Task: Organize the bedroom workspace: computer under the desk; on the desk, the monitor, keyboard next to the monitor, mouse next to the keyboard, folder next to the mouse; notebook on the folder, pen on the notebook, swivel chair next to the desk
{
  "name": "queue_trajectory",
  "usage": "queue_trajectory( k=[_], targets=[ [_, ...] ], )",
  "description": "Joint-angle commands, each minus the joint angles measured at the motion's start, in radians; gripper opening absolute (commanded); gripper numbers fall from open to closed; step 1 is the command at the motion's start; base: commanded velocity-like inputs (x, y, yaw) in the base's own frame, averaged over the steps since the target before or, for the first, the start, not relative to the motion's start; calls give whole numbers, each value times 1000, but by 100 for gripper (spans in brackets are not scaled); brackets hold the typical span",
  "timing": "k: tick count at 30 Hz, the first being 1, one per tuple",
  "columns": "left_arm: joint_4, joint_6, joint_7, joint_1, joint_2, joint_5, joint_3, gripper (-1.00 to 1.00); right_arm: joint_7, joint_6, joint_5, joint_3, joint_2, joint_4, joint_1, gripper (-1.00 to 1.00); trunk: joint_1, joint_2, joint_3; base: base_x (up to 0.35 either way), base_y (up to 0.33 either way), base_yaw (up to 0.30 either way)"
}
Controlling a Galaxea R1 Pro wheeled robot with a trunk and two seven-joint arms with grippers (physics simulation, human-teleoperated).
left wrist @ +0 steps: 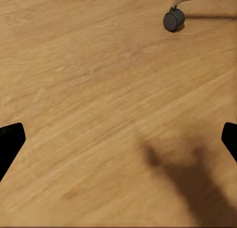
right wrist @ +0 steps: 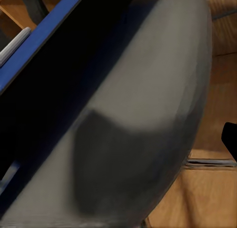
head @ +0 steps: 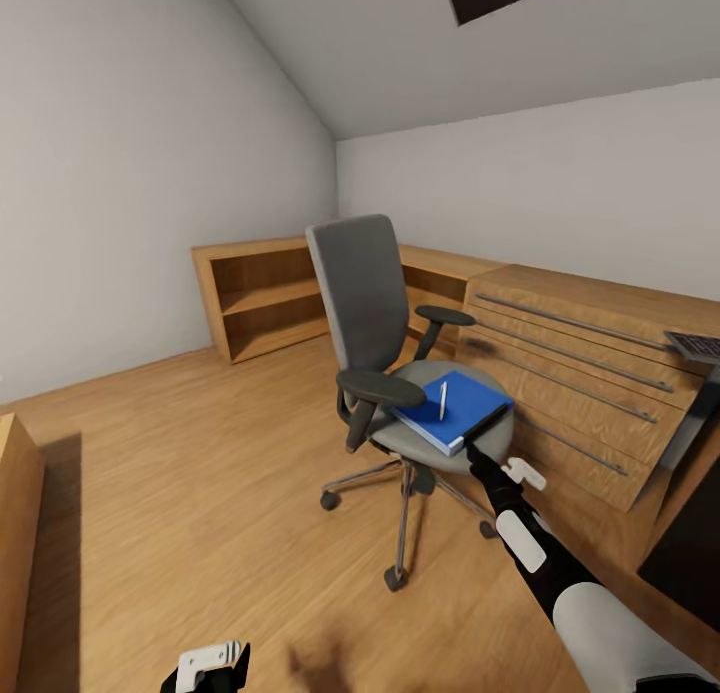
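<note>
Folder [head: 455, 409] on swivel chair [head: 385, 323] seat, pen [head: 443, 400] atop | right gripper [head: 470, 451] at folder's edge, we cannot tell its grip | left gripper [left wrist: 118, 144] spread wide above floor [left wrist: 98, 90]

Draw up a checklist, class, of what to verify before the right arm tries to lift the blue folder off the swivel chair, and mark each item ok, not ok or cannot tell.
1. Folder lies flat on the swivel chair seat: ok.
2. Pen rests loose on the folder and could roll off if it tips: not ok.
3. Right gripper is at the folder's near edge: ok.
4. Right gripper's fingers are around the folder: cannot tell; the right wrist view is too close.
5. Left gripper is open over bare floor, away from the chair: ok.
6. Desk spot for the folder is visible: not ok.
</note>
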State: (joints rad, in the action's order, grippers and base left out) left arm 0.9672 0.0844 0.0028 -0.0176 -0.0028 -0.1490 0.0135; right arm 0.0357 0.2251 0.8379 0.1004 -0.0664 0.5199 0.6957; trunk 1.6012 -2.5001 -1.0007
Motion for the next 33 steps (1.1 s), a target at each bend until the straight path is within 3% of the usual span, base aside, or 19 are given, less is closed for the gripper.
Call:
queue_trajectory(
  k=[1,15,33],
  targets=[
    [1,1,0,0,0,-7,0,100,3,7,11,7,-1,-1,1,100,0,0,-1,-107,-15,0],
    [1,1,0,0,-1,-7,0,100,3,13,10,7,-1,-1,1,100,0,0,-1,-244,-108,0],
    [-2,1,-8,0,-3,-7,-4,100,0,39,11,7,-1,-15,1,100,0,0,-1,-26,-16,0]
  ],
)
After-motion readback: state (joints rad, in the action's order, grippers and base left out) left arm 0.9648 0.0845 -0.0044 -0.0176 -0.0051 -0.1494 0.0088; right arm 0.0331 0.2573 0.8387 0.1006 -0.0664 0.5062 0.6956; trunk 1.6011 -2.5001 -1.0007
